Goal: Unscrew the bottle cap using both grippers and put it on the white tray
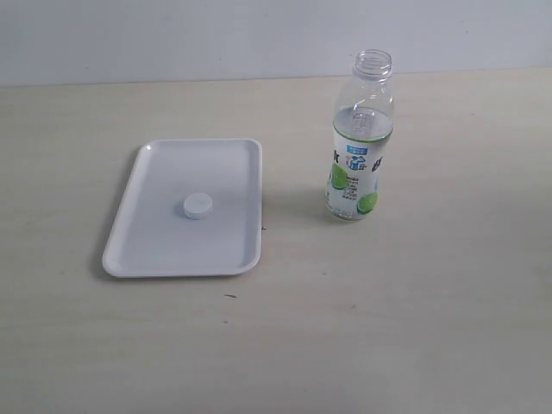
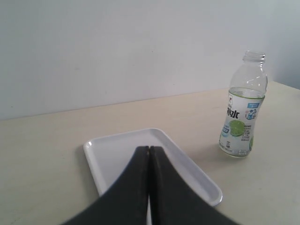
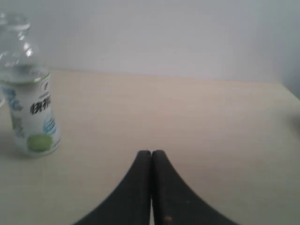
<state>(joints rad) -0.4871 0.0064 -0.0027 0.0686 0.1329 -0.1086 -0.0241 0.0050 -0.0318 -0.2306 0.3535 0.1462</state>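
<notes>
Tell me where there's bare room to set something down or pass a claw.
The table is bare in the strip between the white tray and the bottle, across the whole foreground, and right of the bottle. On the tray, both ends are free; only its middle is taken, by the bottle cap. Nothing is crowded.

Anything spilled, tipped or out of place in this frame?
Nothing stands out. The bottle stands upright, uncapped, no spill around it. The bottle cap lies flat inside the white tray. The left end effector and right end effector are shut, holding nothing.
</notes>
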